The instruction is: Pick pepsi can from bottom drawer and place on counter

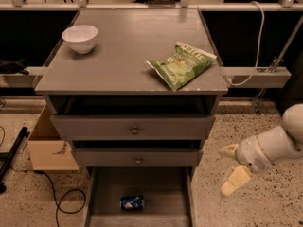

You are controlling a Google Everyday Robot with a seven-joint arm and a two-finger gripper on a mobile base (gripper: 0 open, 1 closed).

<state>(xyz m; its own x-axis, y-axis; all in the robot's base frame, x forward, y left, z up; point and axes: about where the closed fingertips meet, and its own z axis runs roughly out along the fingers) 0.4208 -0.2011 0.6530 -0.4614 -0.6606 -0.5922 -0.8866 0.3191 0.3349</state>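
A speckled terrazzo floor (270,207) surrounds a grey cabinet. Its flat grey counter (123,60) lies above and left of the cream-fingered gripper (232,165), which hangs beside the cabinet's right side with fingers spread and nothing between them. One small blue pepsi can (132,202) lies on its side, left of and lower than the gripper, in the pulled-out grey bottom drawer (161,188), its long axis running roughly left-right. On the counter are one white bowl (80,38) and one green chip bag (182,64).

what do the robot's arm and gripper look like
The arm is built from smooth, rounded white segments, bulging at the joint. Its gripper, low to the right of the bottom drawer, has two blocky pale yellow fingers. No cables show on it.
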